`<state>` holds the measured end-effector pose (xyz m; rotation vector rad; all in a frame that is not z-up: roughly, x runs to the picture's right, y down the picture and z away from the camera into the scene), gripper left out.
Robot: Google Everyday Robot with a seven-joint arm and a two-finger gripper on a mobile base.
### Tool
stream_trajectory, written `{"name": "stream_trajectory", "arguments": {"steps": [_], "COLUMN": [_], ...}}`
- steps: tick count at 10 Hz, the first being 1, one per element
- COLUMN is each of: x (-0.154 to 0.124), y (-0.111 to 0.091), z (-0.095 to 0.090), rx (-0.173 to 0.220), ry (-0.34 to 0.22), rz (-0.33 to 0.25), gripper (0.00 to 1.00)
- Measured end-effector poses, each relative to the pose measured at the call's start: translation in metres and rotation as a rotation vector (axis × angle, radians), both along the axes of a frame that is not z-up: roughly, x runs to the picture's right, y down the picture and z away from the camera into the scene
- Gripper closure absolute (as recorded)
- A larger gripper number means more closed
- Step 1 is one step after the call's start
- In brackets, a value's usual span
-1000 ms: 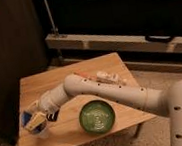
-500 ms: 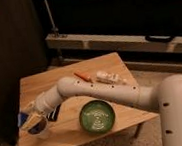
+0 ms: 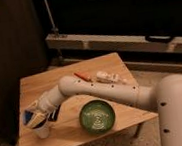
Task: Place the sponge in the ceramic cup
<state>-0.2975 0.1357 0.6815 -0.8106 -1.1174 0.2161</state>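
Observation:
My gripper (image 3: 34,119) hangs over the front left part of the wooden table (image 3: 98,66), at the end of the white arm that reaches in from the right. It is open, its own small bright-blue part showing at its left side. Directly under the gripper stands the ceramic cup (image 3: 41,131), small and whitish, with its rim mostly hidden by the gripper. The gripper's blue part sits just above the cup's top and slightly to its left.
A wide dark-green bowl (image 3: 96,116) stands to the right of the cup near the table's front edge. An orange-red item (image 3: 82,77) and a pale object (image 3: 108,78) lie behind the arm. A dark cabinet (image 3: 7,58) stands left, and a low shelf (image 3: 130,39) behind.
The arm's elbow has shifted a little to the left. The gripper has opened and stayed over the cup, barely moving.

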Motion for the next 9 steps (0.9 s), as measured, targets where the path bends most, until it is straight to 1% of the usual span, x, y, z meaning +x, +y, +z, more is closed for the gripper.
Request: {"name": "stream_trajectory", "arguments": {"steps": [1, 3, 5, 7, 8, 9], "x": [0.009, 0.027, 0.032, 0.036, 0.037, 0.040], "y": [-0.006, -0.022, -0.027, -0.031, -0.034, -0.040], "z": [0.002, 0.002, -0.003, -0.005, -0.005, -0.001], "rx": [-0.009, -0.031, -0.046, -0.063, -0.080, -0.120], "ry": [-0.007, -0.022, -0.031, -0.017, 0.002, 0.031], "rz": [-0.002, 0.010, 0.016, 0.028, 0.043, 0.065], "gripper": [0.20, 0.20, 0.20, 0.20, 0.20, 0.20]}}
